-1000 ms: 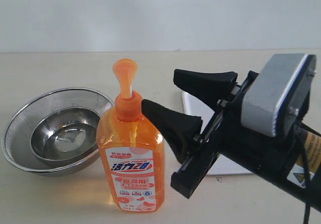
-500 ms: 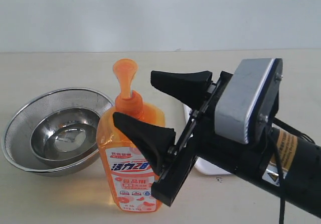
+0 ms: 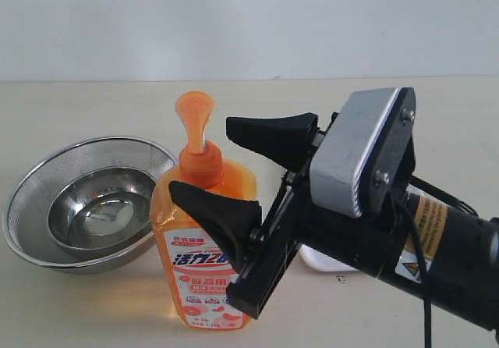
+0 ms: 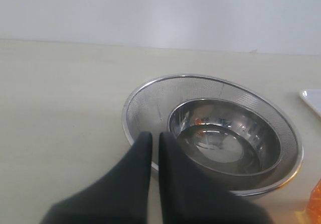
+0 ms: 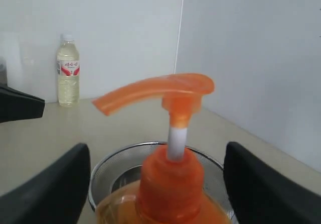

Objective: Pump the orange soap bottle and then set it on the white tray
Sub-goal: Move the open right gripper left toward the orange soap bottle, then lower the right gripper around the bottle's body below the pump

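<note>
Counter edge: the counter meets a plain white wall along its far side.
Open room: bare surface lies behind the bottle and the bowls, and in front near the lower left.
Left flank: a mesh strainer bowl holding a smaller steel bowl sits just beside the bottle.
Right flank: the white tray is mostly hidden under the right arm; only a rounded corner shows.
Orange soap bottle: it stands upright on the counter between the bowls and the tray, not on the tray.
Look: translucent orange body, white-and-orange label, and an orange pump head raised on a white stem.
Right gripper: its jaws are spread wide, one on each side of the bottle's neck, with gaps visible on both sides.
Left gripper: its jaws are pressed together, holding nothing, well above the counter.
Far off: a clear drink bottle stands against the wall.
</note>
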You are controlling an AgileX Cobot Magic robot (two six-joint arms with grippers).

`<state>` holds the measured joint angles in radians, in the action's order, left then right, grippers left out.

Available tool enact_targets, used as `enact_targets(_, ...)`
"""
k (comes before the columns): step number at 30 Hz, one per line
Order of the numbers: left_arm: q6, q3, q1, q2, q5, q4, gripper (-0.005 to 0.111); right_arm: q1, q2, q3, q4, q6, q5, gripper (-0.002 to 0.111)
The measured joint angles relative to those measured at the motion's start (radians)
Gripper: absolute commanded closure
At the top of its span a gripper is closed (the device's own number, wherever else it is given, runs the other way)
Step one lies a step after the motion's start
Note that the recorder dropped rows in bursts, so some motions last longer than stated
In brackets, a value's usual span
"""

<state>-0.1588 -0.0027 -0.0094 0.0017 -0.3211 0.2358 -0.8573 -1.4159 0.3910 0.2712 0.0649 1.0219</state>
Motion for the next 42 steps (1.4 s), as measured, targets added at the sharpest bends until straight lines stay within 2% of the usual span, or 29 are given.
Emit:
enact_targets(10, 0.000, 0.000, 0.000, 0.000, 0.000, 0.000, 0.102, 0.000, -0.108, 0.066, 0.000, -0.001, -0.004, 0.043)
enact_targets(12, 0.000, 0.000, 0.000, 0.000, 0.000, 0.000, 0.102, 0.000, -0.110, 0.068, 0.000, -0.001, -0.004, 0.051)
enact_targets(16, 0.000, 0.000, 0.000, 0.000, 0.000, 0.000, 0.102, 0.000, -0.110, 0.068, 0.000, -0.014, -0.019, 0.079)
enact_targets(19, 0.000, 0.000, 0.000, 0.000, 0.000, 0.000, 0.102, 0.000, -0.110, 0.073, -0.009, -0.020, -0.034, 0.091)
enact_targets(23, 0.000, 0.000, 0.000, 0.000, 0.000, 0.000, 0.102, 0.000, -0.110, 0.074, -0.020, -0.020, -0.038, 0.100)
enact_targets(35, 0.000, 0.000, 0.000, 0.000, 0.000, 0.000, 0.102, 0.000, -0.110, 0.074, -0.131, -0.065, -0.044, 0.102)
enact_targets(42, 0.000, 0.000, 0.000, 0.000, 0.000, 0.000, 0.102, 0.000, -0.110, 0.074, -0.288, -0.106, -0.040, 0.102)
